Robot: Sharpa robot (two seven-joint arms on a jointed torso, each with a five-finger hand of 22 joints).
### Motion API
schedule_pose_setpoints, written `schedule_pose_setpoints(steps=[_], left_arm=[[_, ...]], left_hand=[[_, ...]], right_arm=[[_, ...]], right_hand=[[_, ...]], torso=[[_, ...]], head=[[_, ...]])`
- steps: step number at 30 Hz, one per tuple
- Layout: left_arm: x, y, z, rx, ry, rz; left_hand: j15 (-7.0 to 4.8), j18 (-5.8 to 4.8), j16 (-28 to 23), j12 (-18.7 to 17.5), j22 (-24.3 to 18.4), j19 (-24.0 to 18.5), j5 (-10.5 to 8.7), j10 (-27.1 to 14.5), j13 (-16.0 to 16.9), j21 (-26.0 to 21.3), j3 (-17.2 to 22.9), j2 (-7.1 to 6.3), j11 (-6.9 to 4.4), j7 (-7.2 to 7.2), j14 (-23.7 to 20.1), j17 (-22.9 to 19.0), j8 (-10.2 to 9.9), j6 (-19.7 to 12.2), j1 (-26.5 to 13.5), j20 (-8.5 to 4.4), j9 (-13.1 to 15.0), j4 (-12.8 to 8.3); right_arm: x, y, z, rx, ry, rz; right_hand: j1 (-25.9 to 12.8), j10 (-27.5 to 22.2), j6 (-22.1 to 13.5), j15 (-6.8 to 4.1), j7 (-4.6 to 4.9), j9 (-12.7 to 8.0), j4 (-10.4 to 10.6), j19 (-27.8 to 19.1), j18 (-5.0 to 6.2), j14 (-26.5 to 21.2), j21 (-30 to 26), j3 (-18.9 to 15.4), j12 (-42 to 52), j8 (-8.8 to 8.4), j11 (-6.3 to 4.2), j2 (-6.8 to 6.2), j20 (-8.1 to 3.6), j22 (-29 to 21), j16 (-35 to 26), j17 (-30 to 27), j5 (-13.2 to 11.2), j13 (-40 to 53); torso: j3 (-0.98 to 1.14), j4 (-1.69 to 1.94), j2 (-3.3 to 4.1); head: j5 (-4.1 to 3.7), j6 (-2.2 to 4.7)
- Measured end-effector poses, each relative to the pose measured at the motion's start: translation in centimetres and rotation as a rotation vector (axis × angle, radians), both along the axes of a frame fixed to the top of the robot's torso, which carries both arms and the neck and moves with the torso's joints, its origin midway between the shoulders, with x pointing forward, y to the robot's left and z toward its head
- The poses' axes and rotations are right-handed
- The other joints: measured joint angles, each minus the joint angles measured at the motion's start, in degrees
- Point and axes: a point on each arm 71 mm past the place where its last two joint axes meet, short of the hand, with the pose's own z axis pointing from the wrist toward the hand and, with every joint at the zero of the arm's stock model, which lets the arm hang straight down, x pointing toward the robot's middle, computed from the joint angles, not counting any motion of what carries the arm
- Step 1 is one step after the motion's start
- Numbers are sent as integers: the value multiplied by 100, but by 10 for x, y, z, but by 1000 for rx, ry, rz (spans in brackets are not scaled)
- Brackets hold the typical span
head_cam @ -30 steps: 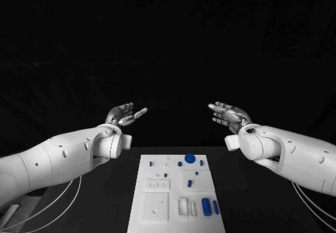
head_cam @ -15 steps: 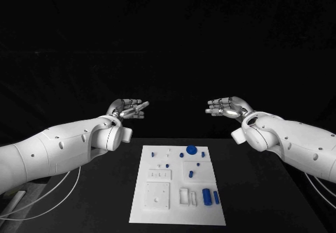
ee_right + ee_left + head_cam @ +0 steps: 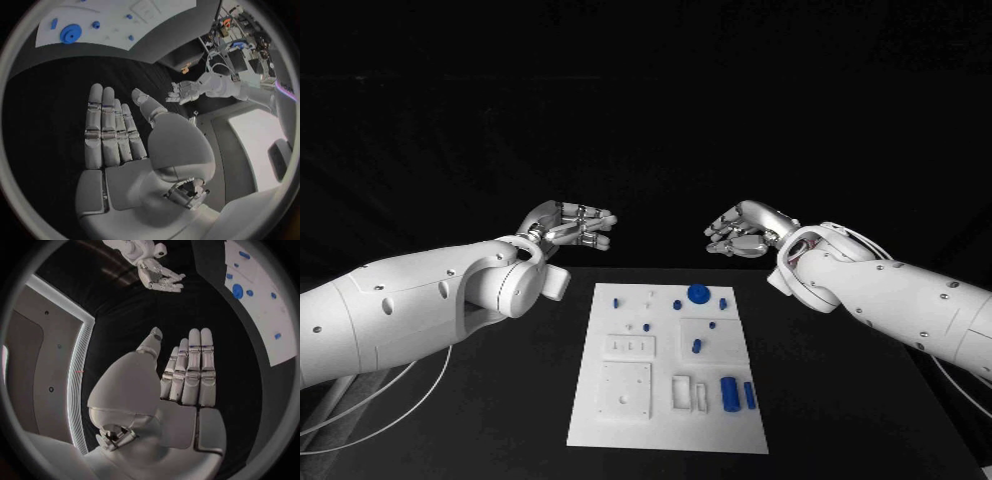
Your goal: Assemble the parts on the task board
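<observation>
black table (image 3: 488, 400), white task board (image 3: 646, 425) bearing blue parts (image 3: 727, 394), left hand (image 3: 571, 225), right hand (image 3: 740, 230), fingers partly curled, holding nothing

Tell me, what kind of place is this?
Probably a robot test lab: a black table against a dark backdrop, a white task board with small blue parts, and both robot hands, left and right, held empty above it.

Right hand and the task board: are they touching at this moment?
Apart. In the head view the right hand is raised beyond the far end of the task board, with bare black table between them; it holds nothing.
</observation>
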Motion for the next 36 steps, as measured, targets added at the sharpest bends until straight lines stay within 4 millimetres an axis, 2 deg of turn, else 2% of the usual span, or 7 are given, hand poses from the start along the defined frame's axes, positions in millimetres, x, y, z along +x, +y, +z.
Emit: schedule_pose_setpoints(steps=[3,4,5,10,13,24,36], left_arm=[[-4,-3,4,-7,-4,-36],[-4,-4,6,-9,-6,-45],[-5,-5,7,-10,-7,-53],[-7,-10,10,-12,-12,-91],[-9,-12,10,-13,-12,-107],[-11,-19,13,-19,-17,-144],[-12,-21,17,-19,-23,-154]], left_hand=[[-22,-3,101,0,126,-96,0,0,0,185,-34,12,0,0,-22,48,0,0,12,-12,0,-62],[-22,-4,123,0,156,-142,0,0,0,235,-49,30,0,0,-22,55,0,0,-6,-8,0,-77],[-22,-4,136,0,190,-182,0,0,0,290,-64,39,0,0,-22,62,0,0,-14,-7,0,-92],[-42,-1,140,0,249,-253,0,53,-1,385,-72,61,-50,-32,-43,57,0,32,-37,1,-1,-100],[-42,-1,46,0,255,-270,0,72,-1,409,-72,65,-51,-54,-43,14,0,54,-41,1,-1,-99],[-52,0,-139,0,255,-270,0,161,-1,471,-67,65,-37,-37,70,-15,0,97,-41,2,-1,-136],[-71,0,-145,0,254,-270,0,-34,-2,534,-68,65,-10,-36,91,7,0,97,-41,2,-2,-165]], right_arm=[[-1,6,-8,-78,-18,-2],[-2,8,-12,-98,-21,-4],[-2,9,-15,-117,-23,-6],[-7,20,-30,-209,-55,-10],[-10,27,-37,-248,-77,-6],[-12,38,-59,-339,-120,-20],[-10,47,-65,-379,-156,-41]], right_hand=[[-76,121,88,-118,-29,-9,-7,319,-35,232,359,179,0,0,-59,-76,-149,251,543,457,-84,0],[-177,217,199,-214,-42,-17,-11,649,-95,329,889,482,28,0,-111,-177,-299,672,1386,1154,-173,10],[-235,240,239,-251,-49,-19,-5,740,-102,361,1188,656,29,0,-119,-235,-358,916,1841,1499,-204,12],[-233,229,269,-260,-67,-18,48,550,-130,357,2073,1152,29,0,-108,-476,-364,1824,2760,2172,-373,12],[-210,230,273,-261,-71,-18,155,300,-130,355,2368,1347,29,0,-108,-617,-351,2294,2952,2221,-443,11],[-149,127,273,-261,-71,-18,207,282,-70,354,2405,1462,28,0,-68,-678,-354,2775,3121,2163,-536,11],[-111,-50,219,-222,-63,-25,144,336,-39,310,2295,1556,28,0,-19,-791,-302,3105,3236,2109,-711,10]], torso=[[-3,44,89],[-4,58,114],[-7,71,139],[-21,159,299],[-31,204,379],[-76,319,591],[-107,421,736]], head=[[-22,-12],[-28,-16],[-35,-18],[-80,44],[-106,75],[-177,151],[-237,210]])
